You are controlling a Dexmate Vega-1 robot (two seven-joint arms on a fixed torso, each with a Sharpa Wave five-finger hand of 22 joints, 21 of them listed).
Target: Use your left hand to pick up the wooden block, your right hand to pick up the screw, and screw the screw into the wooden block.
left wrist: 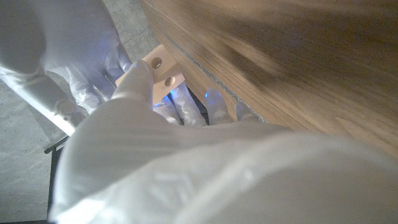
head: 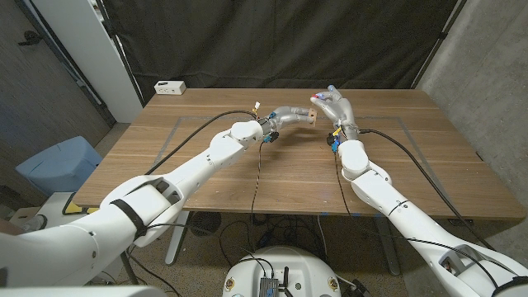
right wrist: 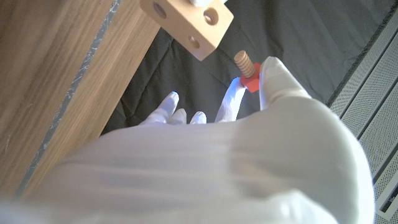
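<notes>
My left hand (head: 289, 115) holds a pale wooden block (head: 311, 116) with round holes above the far middle of the table; the block (left wrist: 163, 73) is gripped by my left fingers (left wrist: 134, 84). My right hand (head: 337, 110) is just right of it, pinching a wooden screw with a red head (right wrist: 247, 70) between thumb and finger. In the right wrist view the screw's threaded tip points toward the block (right wrist: 189, 22), a small gap apart from it. My right hand (right wrist: 249, 124) has its other fingers spread.
The wooden table (head: 289, 165) carries a thin rectangular outline. A small white box (head: 170, 87) sits at its far left corner. A black curtain hangs behind. A blue bin (head: 58, 165) stands on the floor to the left. Cables trail along both arms.
</notes>
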